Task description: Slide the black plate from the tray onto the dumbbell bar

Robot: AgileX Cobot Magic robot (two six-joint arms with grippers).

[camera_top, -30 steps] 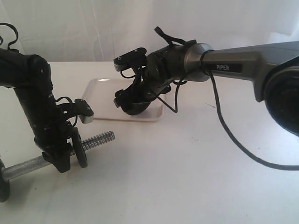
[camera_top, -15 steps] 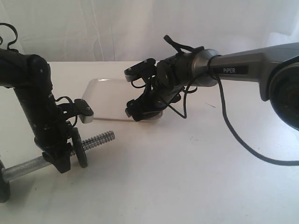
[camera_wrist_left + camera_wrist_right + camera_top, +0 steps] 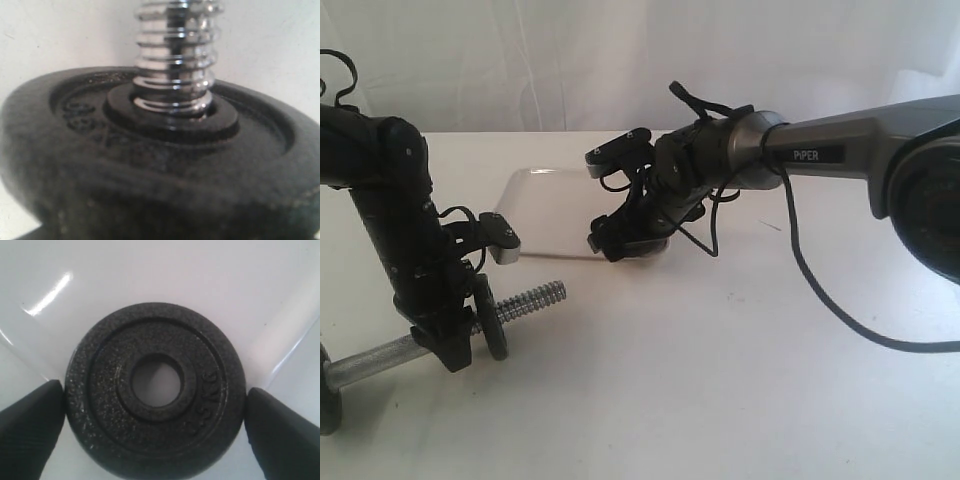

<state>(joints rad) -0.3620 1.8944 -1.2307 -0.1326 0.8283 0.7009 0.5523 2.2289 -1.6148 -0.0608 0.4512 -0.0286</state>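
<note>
Black plate [image 3: 155, 390] flat in tray [image 3: 150, 275], hole up; right jaws straddling, unclenched.

The right arm reaches in level, wrist bent down; right gripper [image 3: 155, 405] stands with jaws spread wide. The left arm hangs upright, left gripper [image 3: 455, 340] low, jaws partly closed.

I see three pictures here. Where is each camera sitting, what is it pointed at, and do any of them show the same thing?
Exterior view: off the arms, facing the white table; shows both arms, the tray and the dumbbell bar.
Left wrist view: on the left arm, close on the bar's threaded end and a mounted disc; no fingers show.
Right wrist view: on the right arm, looking onto the black plate in the tray, one of the fingers on each side.
Shared: exterior and left wrist views both show the threaded bar.
</note>
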